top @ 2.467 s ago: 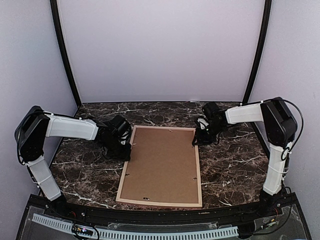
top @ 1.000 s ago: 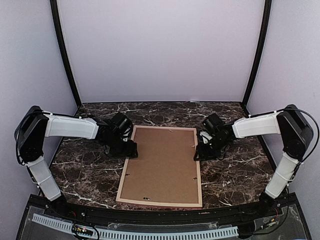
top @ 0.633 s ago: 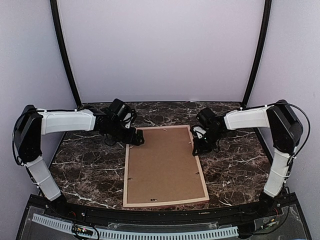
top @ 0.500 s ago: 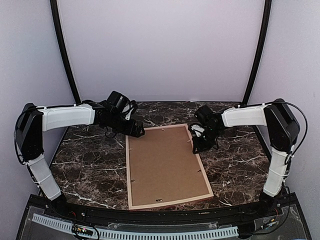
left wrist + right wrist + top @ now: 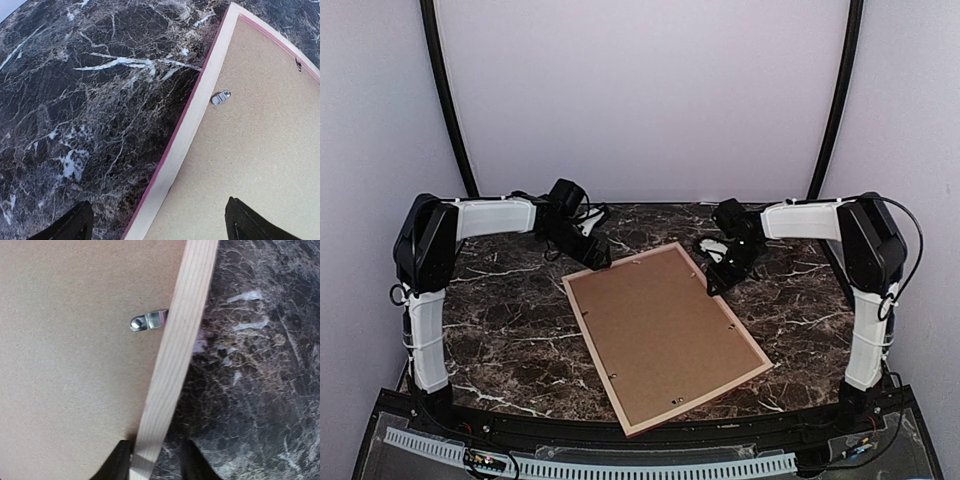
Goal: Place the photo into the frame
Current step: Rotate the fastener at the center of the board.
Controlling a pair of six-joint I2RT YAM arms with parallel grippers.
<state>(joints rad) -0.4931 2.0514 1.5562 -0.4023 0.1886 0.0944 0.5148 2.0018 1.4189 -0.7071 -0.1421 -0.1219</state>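
Note:
The frame [image 5: 595,356] lies face down and askew on the marble table, its brown backing board [image 5: 665,335] up. Its pink face shows only as a thin line under the pale wood rail [image 5: 197,112]. The photo is not in view. My left gripper [image 5: 595,258] hovers at the frame's far left corner, open wide, one fingertip [image 5: 75,225] over marble and the other over the board. My right gripper [image 5: 155,460] straddles the right rail [image 5: 177,345] near the far right corner, open, with a gap between the rail and the outer finger [image 5: 192,462].
Small metal turn clips [image 5: 220,96] [image 5: 148,320] hold the backing board along the rails. Dark marble table [image 5: 500,330] surrounds the frame. Purple walls and two black posts [image 5: 445,100] close in the back and sides.
The frame has swung counter-clockwise, its near end sliding right. The left arm reached farther back, to the frame's far left corner. The left gripper opened wide.

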